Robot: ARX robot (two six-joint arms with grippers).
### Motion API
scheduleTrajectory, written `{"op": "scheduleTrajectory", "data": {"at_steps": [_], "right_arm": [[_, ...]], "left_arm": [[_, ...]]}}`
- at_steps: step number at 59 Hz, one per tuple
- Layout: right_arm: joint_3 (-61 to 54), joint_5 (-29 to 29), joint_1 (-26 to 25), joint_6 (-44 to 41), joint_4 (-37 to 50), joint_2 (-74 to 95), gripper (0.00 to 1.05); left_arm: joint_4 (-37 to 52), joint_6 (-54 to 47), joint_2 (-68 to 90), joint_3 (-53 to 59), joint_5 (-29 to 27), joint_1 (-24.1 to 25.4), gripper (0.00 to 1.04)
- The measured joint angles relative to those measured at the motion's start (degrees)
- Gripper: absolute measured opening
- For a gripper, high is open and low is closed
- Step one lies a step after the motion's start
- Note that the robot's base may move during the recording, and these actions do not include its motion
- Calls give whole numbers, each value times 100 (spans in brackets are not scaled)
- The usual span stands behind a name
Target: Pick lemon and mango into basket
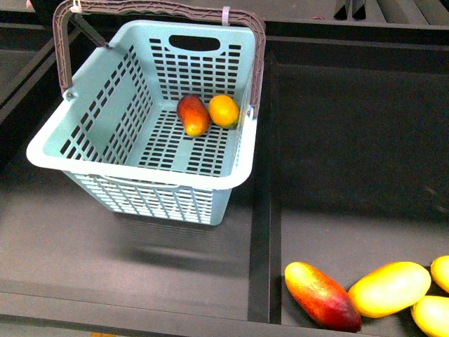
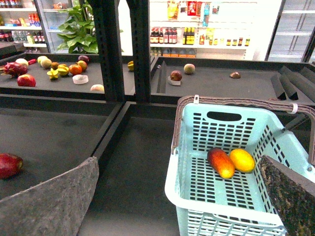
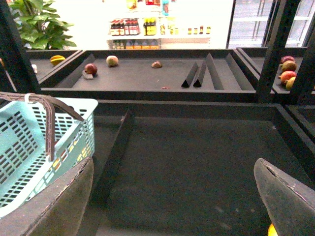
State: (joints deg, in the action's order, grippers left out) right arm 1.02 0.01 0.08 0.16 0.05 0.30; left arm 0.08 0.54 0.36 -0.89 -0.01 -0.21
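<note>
Front view footage is showing the mango (image 1: 193, 114) and the lemon (image 1: 224, 111) lying touching on the floor of the basket (image 1: 105, 119), so the task is being judged complete. Both the left gripper (image 2: 167, 196) and the right gripper (image 3: 172, 196) are being held spread wide, grasping nothing. The raised handle (image 1: 258, 63) is being left exposed; it could be snagged by a careless arm, tipping the basket.

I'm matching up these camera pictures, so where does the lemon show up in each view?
Front view: lemon on the basket floor near the far wall, touching the mango.
Left wrist view: lemon beside the mango in the basket.
Right wrist view: not visible; only part of the basket.
Shared landmark: the brown handle.
</note>
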Motion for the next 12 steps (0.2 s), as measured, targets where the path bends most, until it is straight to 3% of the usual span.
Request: {"op": "scheduleTrajectory", "data": {"at_steps": [12], "right_arm": [[0,0,0,0,0,0,96]], "left_arm": [[0,-2,0,0,0,0,98]]}}
